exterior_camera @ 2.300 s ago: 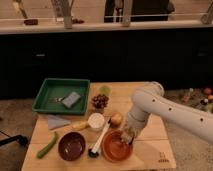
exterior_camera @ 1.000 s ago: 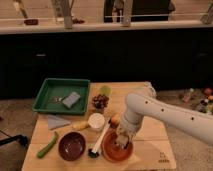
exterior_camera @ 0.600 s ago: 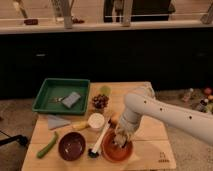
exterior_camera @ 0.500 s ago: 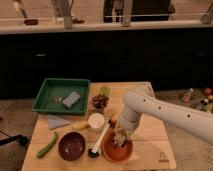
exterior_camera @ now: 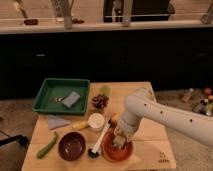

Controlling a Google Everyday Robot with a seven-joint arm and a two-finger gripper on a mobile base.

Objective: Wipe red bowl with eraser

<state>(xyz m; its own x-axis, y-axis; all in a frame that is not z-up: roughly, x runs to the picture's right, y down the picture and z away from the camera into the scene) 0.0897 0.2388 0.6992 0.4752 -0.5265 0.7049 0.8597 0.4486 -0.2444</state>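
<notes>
The red bowl (exterior_camera: 111, 153) sits on the wooden table (exterior_camera: 150, 132) near its front edge, right of centre. My white arm comes in from the right and bends down over it. My gripper (exterior_camera: 119, 142) is above the bowl, over its middle and upper part, hiding much of the inside. A pale shape shows at the gripper's tip, over the bowl's inner surface. I cannot make out the eraser as a separate thing.
A dark brown bowl (exterior_camera: 72, 146) stands left of the red one, with a white-handled brush (exterior_camera: 99, 141) between them. Further back are a white cup (exterior_camera: 95, 120), grapes (exterior_camera: 100, 101), a grey cloth (exterior_camera: 56, 121) and a green tray (exterior_camera: 52, 85); a green vegetable is left of the dark brown bowl.
My arm and gripper have shifted a little to the left above the red bowl, staying over it. The bowl and the other things have not moved.
</notes>
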